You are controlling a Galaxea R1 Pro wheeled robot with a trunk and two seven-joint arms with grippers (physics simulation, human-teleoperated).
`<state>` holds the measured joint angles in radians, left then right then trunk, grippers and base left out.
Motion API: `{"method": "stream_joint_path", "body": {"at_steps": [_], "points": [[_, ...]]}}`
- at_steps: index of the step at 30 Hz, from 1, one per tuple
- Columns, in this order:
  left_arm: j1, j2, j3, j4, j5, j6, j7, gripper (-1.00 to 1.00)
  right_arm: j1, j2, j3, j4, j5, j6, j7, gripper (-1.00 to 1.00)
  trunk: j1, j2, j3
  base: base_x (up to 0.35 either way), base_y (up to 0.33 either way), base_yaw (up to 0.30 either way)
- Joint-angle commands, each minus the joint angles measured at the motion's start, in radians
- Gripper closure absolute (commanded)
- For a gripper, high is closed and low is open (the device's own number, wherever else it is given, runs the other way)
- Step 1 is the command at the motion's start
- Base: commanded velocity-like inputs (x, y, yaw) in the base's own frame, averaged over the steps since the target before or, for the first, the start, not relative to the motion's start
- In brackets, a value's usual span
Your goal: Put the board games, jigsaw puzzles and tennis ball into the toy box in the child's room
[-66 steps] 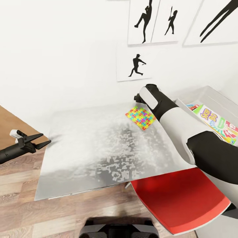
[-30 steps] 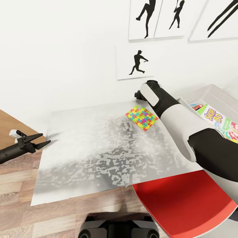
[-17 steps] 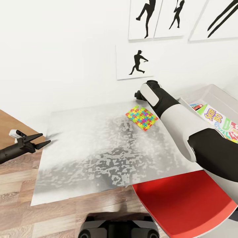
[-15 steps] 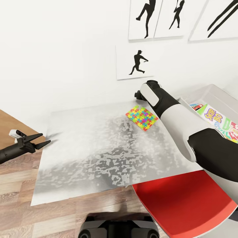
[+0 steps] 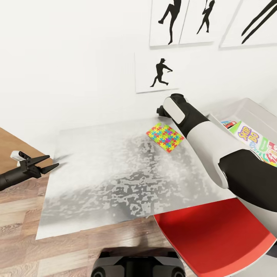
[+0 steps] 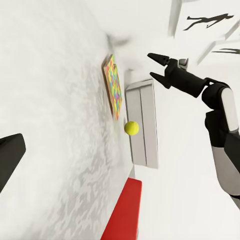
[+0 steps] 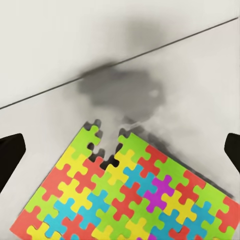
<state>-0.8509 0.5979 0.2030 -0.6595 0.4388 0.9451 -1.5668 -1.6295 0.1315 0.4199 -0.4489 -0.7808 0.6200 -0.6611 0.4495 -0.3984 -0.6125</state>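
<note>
One jigsaw puzzle lies flat at the back of the table. My right arm reaches over it. The right gripper hangs open just above the puzzle's far corner, touching nothing. The left wrist view shows that gripper with its fingers spread above the puzzle. There the tennis ball sits between the puzzle and the toy box. The toy box stands at the table's right end with the Skip-Bo board game inside. My left gripper is open and empty off the table's left edge.
A red chair seat is tucked under the table's near right corner, below my right arm. The white wall with black sports-silhouette pictures stands right behind the table. Wood-plank floor lies to the left and in front.
The head camera shifted slightly about two seconds ago. Over the last second neither the arms nor the objects have moved.
</note>
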Motion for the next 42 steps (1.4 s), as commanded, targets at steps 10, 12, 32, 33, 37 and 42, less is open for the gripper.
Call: {"method": "stream_joint_path", "body": {"at_steps": [10,12,32,33,37,42], "points": [[0.0,0.0,-0.001,0.001,-0.001,0.012,-0.004,-1.0,0.001,0.0,0.01,-0.003,-0.009,0.003,-0.008,-1.0,0.001,-0.002,-0.001,0.0,0.0,0.0],[0.0,0.0,-0.001,0.001,-0.001,0.012,-0.004,-1.0,0.001,0.0,0.01,-0.003,-0.009,0.002,-0.007,-1.0,0.001,-0.002,-0.001,0.0,0.0,0.0],[0.001,0.006,0.001,0.006,-0.002,0.012,-0.004,-1.0,0.006,-0.001,0.012,0.003,-0.01,0.003,-0.005,-1.0,0.001,-0.002,-0.001,0.0,0.0,0.0],[0.001,0.006,0.001,0.006,-0.002,0.012,-0.004,-1.0,0.007,-0.001,0.012,0.004,-0.01,0.003,-0.005,-1.0,0.001,-0.002,-0.001,0.0,0.0,0.0],[0.001,0.006,0.001,0.006,-0.002,0.012,-0.004,-1.0,0.008,-0.004,0.011,0.01,-0.01,0.003,-0.005,-1.0,0.001,-0.002,-0.001,0.0,0.0,0.0],[0.001,0.006,0.001,0.006,-0.002,0.012,-0.004,-1.0,0.008,-0.005,0.01,0.029,-0.011,0.001,-0.005,-1.0,0.001,-0.002,-0.001,0.0,0.0,0.0]]}}
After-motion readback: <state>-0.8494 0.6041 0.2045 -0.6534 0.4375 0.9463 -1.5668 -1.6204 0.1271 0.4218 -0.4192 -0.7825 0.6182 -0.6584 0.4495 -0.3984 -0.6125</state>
